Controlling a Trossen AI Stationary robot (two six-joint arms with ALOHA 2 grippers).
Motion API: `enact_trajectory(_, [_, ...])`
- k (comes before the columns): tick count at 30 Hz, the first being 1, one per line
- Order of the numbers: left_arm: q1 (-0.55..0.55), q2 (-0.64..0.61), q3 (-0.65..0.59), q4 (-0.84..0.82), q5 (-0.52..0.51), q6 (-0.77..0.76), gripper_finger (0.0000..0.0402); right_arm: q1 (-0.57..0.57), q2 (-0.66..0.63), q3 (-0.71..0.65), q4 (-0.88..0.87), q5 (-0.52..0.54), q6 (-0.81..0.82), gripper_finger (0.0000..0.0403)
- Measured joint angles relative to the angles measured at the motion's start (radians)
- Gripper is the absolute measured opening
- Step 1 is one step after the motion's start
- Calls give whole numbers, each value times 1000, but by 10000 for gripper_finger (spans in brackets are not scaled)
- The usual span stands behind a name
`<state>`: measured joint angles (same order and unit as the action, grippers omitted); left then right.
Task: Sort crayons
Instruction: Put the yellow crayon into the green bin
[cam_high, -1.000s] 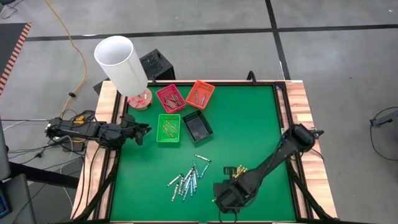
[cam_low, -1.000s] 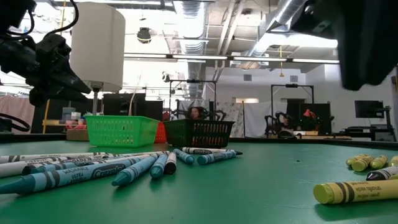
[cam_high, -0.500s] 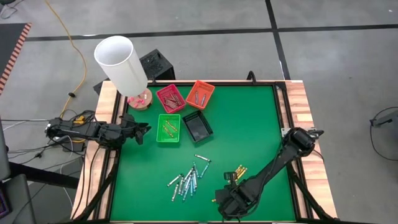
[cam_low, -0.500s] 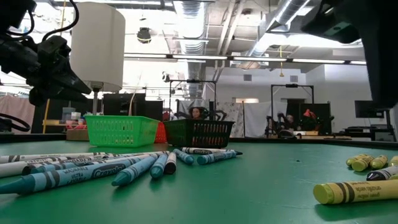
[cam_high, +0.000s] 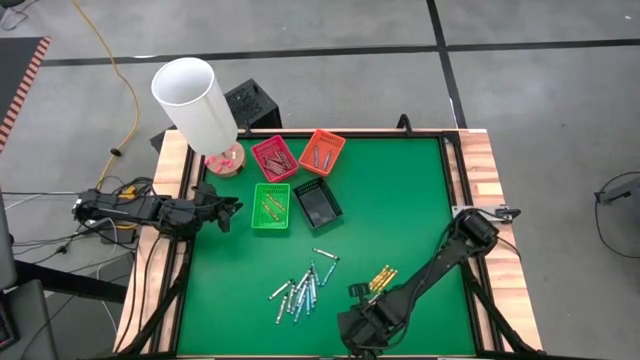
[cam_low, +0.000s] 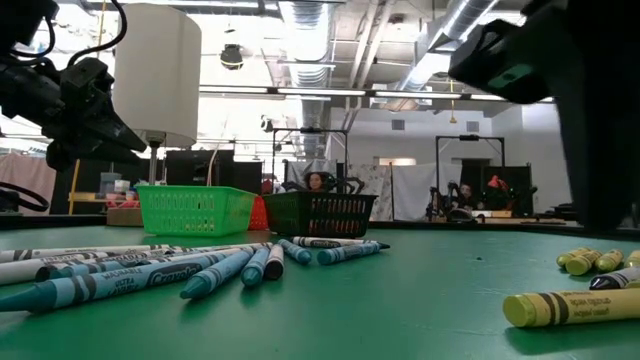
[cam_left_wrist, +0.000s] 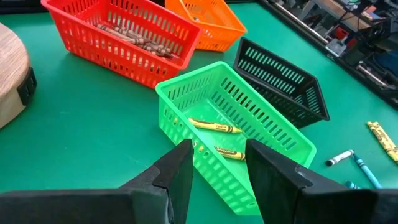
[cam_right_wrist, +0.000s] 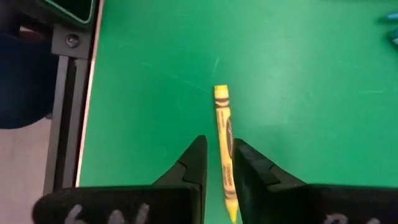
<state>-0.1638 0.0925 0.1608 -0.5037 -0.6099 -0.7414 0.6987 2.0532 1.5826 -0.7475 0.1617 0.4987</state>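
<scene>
Both arms matte black, jointed tube links. Left arm (cam_high: 150, 212) has loose cables at its base, left of frame. Right arm (cam_high: 440, 265) has silver bracket at its upper joint

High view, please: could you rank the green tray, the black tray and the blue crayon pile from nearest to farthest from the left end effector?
Measured from the left end effector, at the table's left edge:
1. Green tray, right beside it.
2. Black tray, just past the green tray.
3. Blue crayon pile, toward the table's near edge.
</scene>
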Motion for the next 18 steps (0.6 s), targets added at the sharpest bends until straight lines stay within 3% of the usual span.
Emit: enact_trajectory(18, [0, 0, 0, -3, -1, -3, 137, -1, 76, 3, 30, -7, -4, 69])
